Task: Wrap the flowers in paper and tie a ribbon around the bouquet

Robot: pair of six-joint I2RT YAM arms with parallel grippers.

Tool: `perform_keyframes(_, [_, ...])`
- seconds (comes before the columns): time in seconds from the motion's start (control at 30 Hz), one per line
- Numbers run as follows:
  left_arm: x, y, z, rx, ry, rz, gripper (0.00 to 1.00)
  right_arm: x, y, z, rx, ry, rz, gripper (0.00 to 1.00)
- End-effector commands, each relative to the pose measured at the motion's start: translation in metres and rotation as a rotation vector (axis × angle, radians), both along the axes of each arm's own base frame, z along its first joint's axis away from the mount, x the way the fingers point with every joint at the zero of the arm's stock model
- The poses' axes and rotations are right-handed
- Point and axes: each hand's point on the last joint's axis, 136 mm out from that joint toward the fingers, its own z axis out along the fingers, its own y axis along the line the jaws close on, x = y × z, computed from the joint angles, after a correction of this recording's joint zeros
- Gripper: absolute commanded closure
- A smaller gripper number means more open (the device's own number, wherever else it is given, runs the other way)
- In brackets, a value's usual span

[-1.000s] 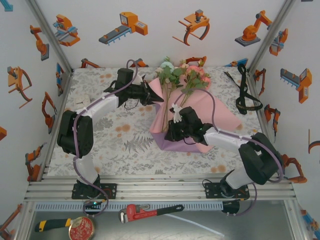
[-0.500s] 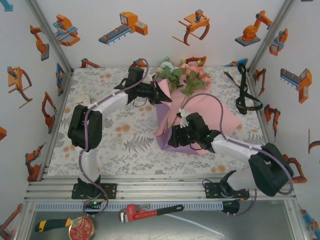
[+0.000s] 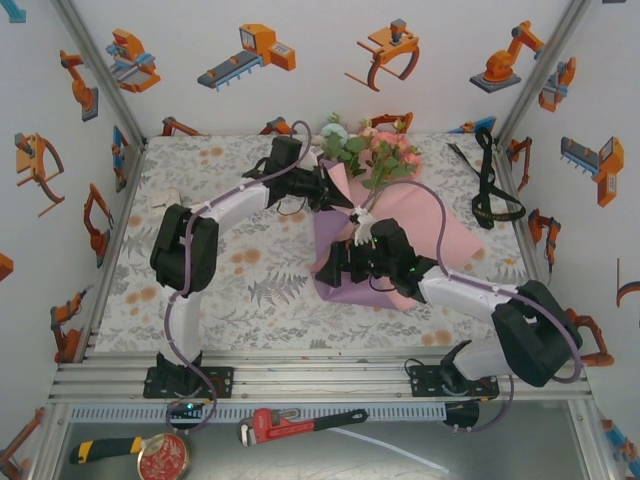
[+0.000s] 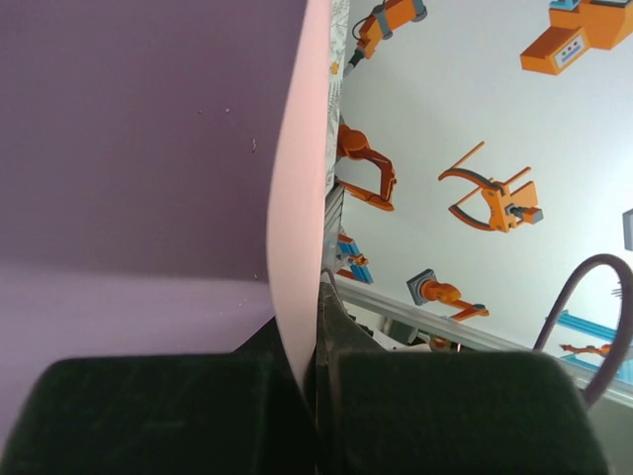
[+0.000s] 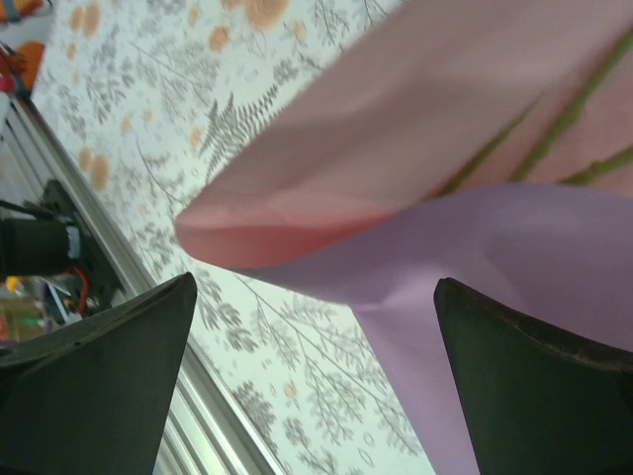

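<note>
Left wrist: left gripper (image 4: 315, 391) pinches the paper (image 4: 138, 148) edge, mid-wrap; right gripper (image 5: 316, 386) gapes wide; next, probably grasp the lower fold.

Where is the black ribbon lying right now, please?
In the top view, the ribbon lies on the table, far right side, beside the right wall, right of the paper and flowers.

Two grippers are counted, the left gripper (image 3: 333, 193) and the right gripper (image 3: 336, 264), with one paper (image 3: 455, 236), one ribbon (image 3: 486, 192), one bunch of flowers (image 3: 378, 152) and one wrench (image 3: 300, 424).
</note>
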Motion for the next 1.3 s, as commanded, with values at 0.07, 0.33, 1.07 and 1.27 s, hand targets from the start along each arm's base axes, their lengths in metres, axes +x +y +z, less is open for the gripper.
perform_keyframes(0.07, [0.002, -0.01, 0.002, 0.006, -0.031, 0.024, 1.0, 0.019, 0.009, 0.01, 0.096, 0.024, -0.106, 0.07])
perform_keyframes(0.33, [-0.008, -0.012, -0.003, 0.03, -0.046, 0.039, 1.0, 0.015, 0.019, 0.005, 0.172, 0.054, -0.15, 0.01])
perform_keyframes(1.07, [-0.028, -0.016, -0.007, 0.067, 0.044, 0.106, 1.0, 0.033, -0.023, 0.009, 0.09, 0.178, -0.591, 0.01])
perform_keyframes(1.27, [-0.013, -0.014, 0.004, 0.063, 0.058, 0.239, 1.0, 0.032, -0.026, -0.001, -0.038, 0.211, -0.644, 0.01])
